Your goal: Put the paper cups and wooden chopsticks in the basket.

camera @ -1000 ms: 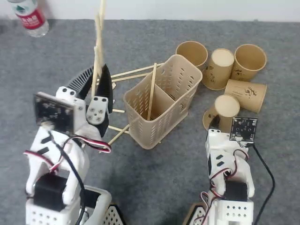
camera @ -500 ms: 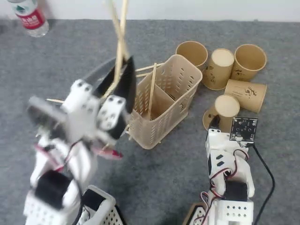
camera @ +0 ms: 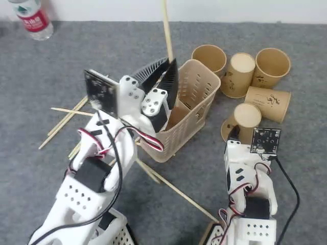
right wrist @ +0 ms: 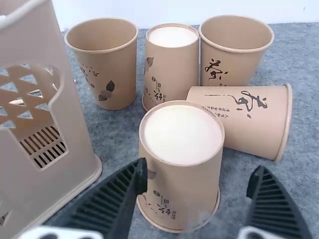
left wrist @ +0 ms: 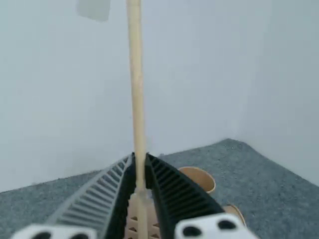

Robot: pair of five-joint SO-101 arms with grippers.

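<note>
Holding chopstick (camera: 167, 30) upright, left gripper (camera: 167, 62) pinched shut on lower part, right above basket (camera: 190, 120) mid-frame. Long axis vertical, so probably straight drop in. Right gripper (right wrist: 199, 172) wide open, empty, straddling upturned cup (right wrist: 180, 134).

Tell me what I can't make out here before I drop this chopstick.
Chopstick upper end: cut off by the top edge, high and left wrist views.
Its lower end: hidden between the left hand's fingers.
Basket's left compartment: mostly covered by the left arm, high view.
Loose chopsticks: partly under that arm, high view.
</note>
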